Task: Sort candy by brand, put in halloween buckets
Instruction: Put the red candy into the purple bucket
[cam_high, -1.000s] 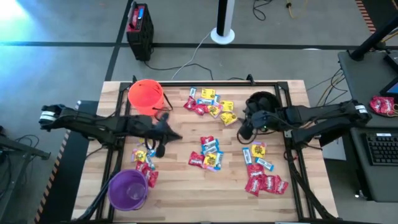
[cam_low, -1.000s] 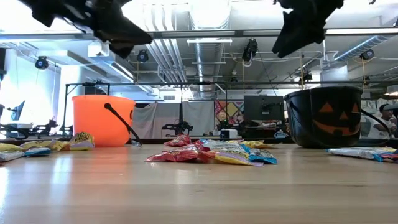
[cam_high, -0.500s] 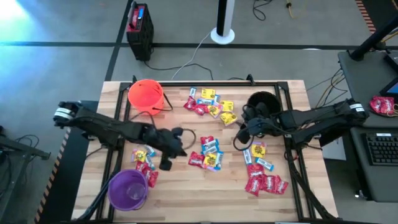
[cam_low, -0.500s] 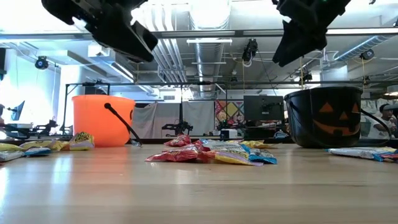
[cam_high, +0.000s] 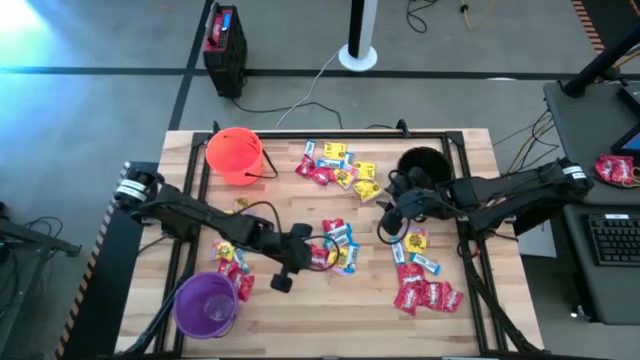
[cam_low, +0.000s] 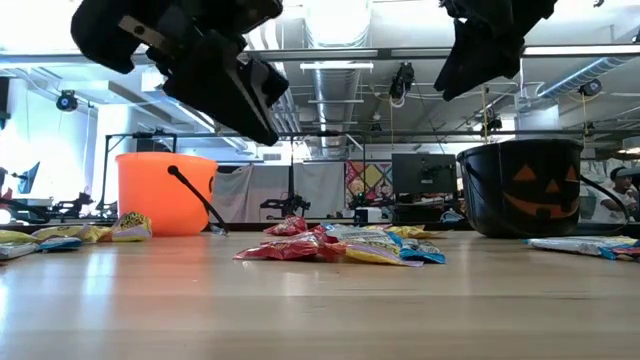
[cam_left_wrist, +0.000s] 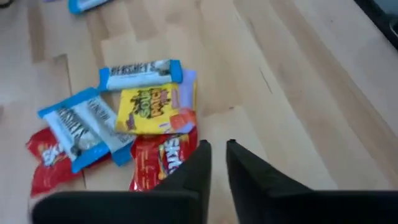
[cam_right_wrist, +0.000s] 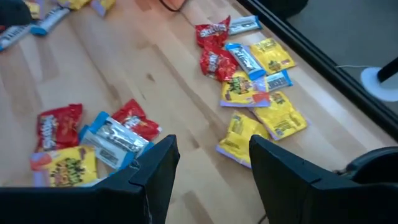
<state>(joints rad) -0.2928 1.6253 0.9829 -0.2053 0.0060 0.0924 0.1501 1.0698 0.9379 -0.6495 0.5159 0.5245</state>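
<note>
Small flat wrapped candies (cam_high: 338, 246), red, yellow and blue-white (light, crinkly, probably slippery), lying mid-frame on the wooden worktop (cam_high: 340, 310); best pinched across an edge. Left claw (cam_left_wrist: 216, 155), clenched with only a slit showing, hovering just beside the red packet (cam_left_wrist: 157, 163). Right claw (cam_right_wrist: 213, 163), half open, hanging right of centre above loose candy near the black bucket (cam_high: 422, 166).

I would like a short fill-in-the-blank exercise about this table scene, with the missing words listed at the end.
1. The bucket at the table's far left corner is ____.
2. The left gripper hovers beside the centre pile of candy, its jaws nearly ____.
3. The right gripper has its jaws ____ and holds nothing.
4. The black bucket bears a ____ face in the low view.

Missing words: orange; shut; open; pumpkin
</note>
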